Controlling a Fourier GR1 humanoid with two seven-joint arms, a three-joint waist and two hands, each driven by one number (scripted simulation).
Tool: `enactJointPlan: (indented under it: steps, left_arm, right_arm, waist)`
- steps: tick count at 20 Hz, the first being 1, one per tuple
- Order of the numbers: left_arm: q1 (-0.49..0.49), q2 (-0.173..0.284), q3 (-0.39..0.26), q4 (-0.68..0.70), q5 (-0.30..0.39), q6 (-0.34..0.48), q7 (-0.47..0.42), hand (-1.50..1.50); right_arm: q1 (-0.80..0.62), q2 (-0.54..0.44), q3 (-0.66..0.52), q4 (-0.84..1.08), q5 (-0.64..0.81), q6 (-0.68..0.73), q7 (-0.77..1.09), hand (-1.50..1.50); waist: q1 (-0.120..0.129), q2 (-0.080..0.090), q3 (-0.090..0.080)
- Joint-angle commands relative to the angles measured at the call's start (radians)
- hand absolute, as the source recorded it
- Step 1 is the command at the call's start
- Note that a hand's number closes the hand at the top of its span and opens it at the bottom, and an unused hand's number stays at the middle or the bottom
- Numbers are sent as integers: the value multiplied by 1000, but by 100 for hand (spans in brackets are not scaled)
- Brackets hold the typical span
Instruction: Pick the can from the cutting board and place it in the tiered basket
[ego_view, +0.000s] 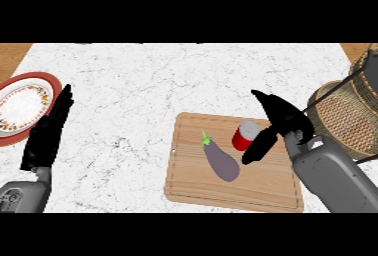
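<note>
Red cylindrical can (246, 135) upright on wooden cutting board (236, 187), beside purple eggplant (221, 160). Right hand (284, 119) at can, fingers apart, thumb alongside. Left hand (48, 132) resting, fingers straight.

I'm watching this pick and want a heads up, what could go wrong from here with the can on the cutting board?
The right hand is open beside the red can, not yet curled round it, so a misjudged close could tip the can over.

The eggplant lies close beside the can on the cutting board; the thumb side could nudge it.

The tiered basket sits right next to the right forearm, so the lift might clip its rim or its dark frame.
</note>
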Motion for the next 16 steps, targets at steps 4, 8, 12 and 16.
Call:
enactJointPlan:
  steps: [4,8,12,16]
  left_arm:
    - [-9,-36,-10,-7,-46,14,17,0]
    - [-14,-9,42,4,-18,-35,20,0]
    - [20,-31,19,-64,-48,-37,43,0]
    - [-1,-25,55,-41,-53,-46,35,0]
  right_arm:
    - [56,57,7,22,56,32,89,-150]
    - [31,74,-19,75,90,69,49,-150]
    - [33,110,-49,160,107,80,-21,-150]
    - [79,149,-48,168,149,65,-35,-150]
  waist:
    - [-3,0,0]
    - [-1,1,0]
    - [2,1,0]
    - [-1,0,0]
